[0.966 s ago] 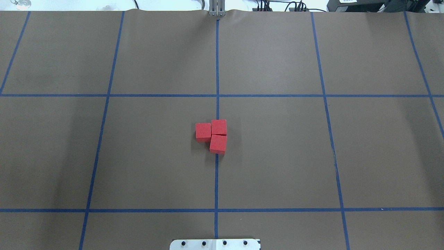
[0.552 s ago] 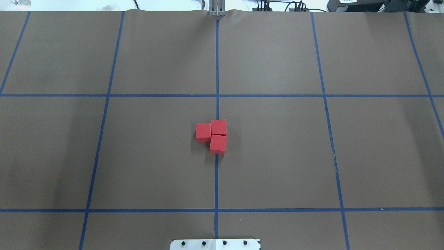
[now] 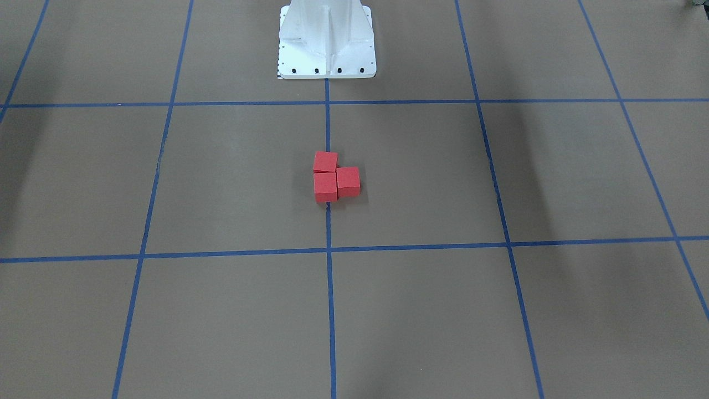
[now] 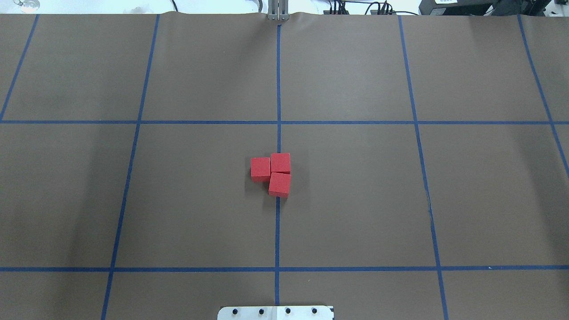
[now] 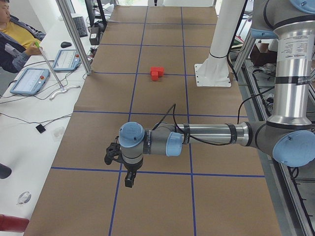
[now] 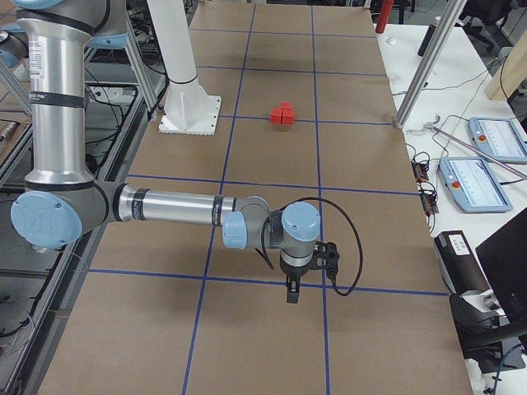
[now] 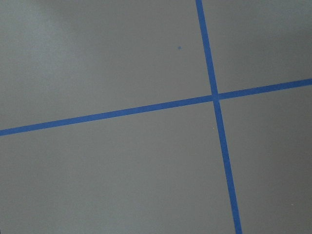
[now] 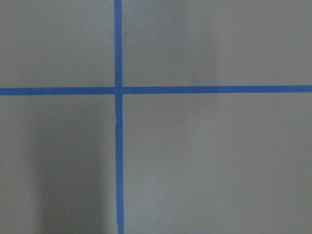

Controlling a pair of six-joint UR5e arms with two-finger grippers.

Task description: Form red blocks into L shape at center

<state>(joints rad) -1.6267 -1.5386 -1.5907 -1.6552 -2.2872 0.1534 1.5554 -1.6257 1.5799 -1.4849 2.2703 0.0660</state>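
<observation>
Three red blocks sit touching in an L shape on the center (image 4: 311,178) of the brown floor, over the middle blue tape line. In the overhead view one block (image 4: 260,168) is left, one (image 4: 280,162) at the corner, one (image 4: 279,184) nearer the robot. They also show in the front view (image 3: 325,187) and both side views (image 5: 157,73) (image 6: 282,113). My left gripper (image 5: 129,182) and right gripper (image 6: 291,295) hang far from the blocks, each toward its own end of the table. I cannot tell whether they are open or shut. Both wrist views show only floor and tape.
The robot's white base (image 3: 327,39) stands behind the blocks. Blue tape lines (image 4: 278,231) form a grid on the floor. Operators' tablets (image 5: 29,81) and cables lie on a white table beyond the far edge, and a person (image 5: 15,39) sits there.
</observation>
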